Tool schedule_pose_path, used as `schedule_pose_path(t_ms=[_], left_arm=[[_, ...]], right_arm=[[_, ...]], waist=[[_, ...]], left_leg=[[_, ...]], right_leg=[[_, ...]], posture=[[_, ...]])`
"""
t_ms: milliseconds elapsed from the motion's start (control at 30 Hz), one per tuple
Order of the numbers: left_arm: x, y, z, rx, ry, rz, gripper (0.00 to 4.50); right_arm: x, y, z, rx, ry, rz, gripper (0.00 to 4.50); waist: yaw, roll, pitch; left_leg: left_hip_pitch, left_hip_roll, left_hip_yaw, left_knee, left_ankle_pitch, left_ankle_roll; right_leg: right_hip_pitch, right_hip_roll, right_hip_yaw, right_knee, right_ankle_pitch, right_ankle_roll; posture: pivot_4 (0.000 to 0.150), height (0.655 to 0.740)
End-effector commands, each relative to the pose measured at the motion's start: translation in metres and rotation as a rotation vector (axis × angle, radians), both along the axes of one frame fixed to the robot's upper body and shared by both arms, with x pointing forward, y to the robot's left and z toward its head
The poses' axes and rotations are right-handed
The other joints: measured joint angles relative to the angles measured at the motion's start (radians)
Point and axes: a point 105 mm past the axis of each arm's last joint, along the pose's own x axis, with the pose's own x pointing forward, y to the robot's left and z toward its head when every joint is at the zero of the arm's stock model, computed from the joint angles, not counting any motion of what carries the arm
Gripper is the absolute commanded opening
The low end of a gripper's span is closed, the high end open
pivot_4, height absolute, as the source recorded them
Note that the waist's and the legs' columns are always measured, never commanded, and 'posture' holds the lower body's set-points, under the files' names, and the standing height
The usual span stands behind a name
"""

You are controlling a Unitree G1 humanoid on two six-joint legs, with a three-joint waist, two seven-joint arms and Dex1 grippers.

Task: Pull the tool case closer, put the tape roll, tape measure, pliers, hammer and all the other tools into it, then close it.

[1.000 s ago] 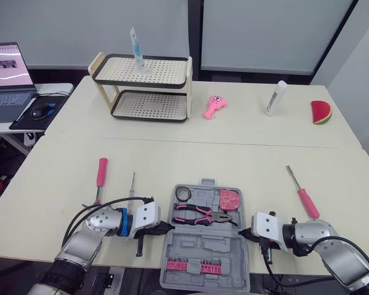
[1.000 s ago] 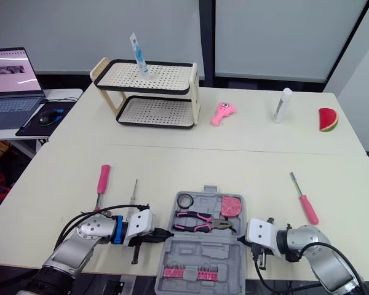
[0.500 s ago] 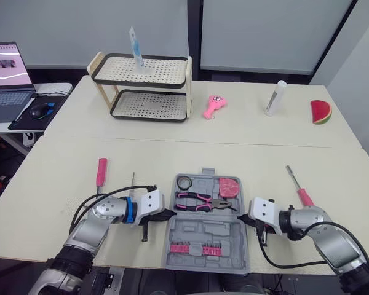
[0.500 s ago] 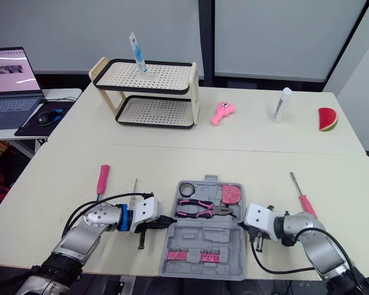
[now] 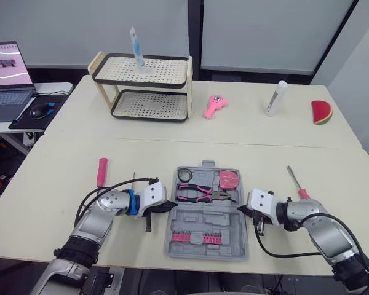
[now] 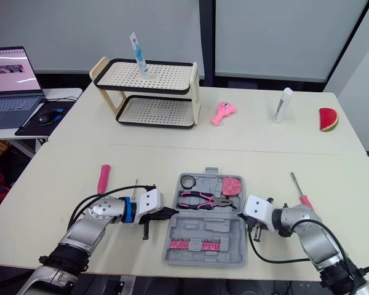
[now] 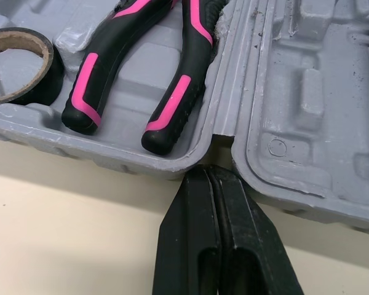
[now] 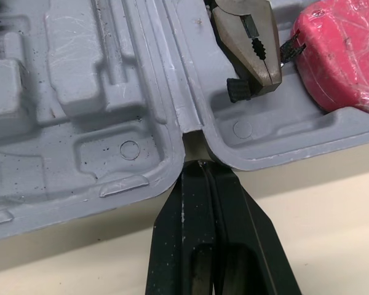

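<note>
— How did the grippers stand?
— The left gripper [image 7: 207,173] and right gripper [image 8: 201,165] both had fingers pressed together, with their tips touching the open case [image 5: 209,230] at its hinge notches.
— The tools?
— Pliers [image 5: 203,194], tape roll [image 5: 184,175] and tape measure [image 5: 229,180] lay in its far half. The left screwdriver [image 5: 101,172] and right screwdriver [image 5: 297,184] lay outside.

An office or test-lab room: pale worktables [image 5: 246,138] pushed together, frosted glass partition panels [image 5: 258,34] behind, and a side desk with an open laptop [image 5: 6,77] and a computer mouse [image 5: 42,110] on its pad
</note>
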Motion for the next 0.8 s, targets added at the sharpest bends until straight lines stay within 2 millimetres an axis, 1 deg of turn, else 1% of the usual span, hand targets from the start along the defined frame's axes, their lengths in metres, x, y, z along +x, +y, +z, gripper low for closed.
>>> schedule_pose_path(t_ms=[33,433,800], left_arm=[[-0.0014,-0.0195,0.0015,-0.030,-0.028,-0.050,0.03],[-0.0003,-0.0172,-0.0036,-0.019,-0.026,-0.040,0.03],[0.0048,-0.0177,-0.0043,-0.020,-0.029,-0.029,0.03]], right_arm=[[-0.0027,0.0237,0.0108,0.069,-0.032,0.075,0.00],[0.0002,0.0230,0.0102,0.063,-0.038,0.065,0.00],[0.0023,0.0219,0.0101,0.059,-0.039,0.059,0.00]], waist=[[0.000,0.000,0.000],[0.000,0.000,0.000],[0.000,0.000,0.000]], left_leg=[[0.000,0.000,0.000,0.000,0.000,0.000],[0.002,0.000,0.000,0.000,0.000,0.000],[0.002,0.000,0.000,0.000,0.000,0.000]], right_leg=[[0.000,0.000,0.000,0.000,0.000,0.000],[0.002,0.000,0.000,0.000,0.000,0.000],[0.002,0.000,0.000,0.000,0.000,0.000]], posture=[[0.150,0.7350],[0.150,0.7350],[0.150,0.7350]])
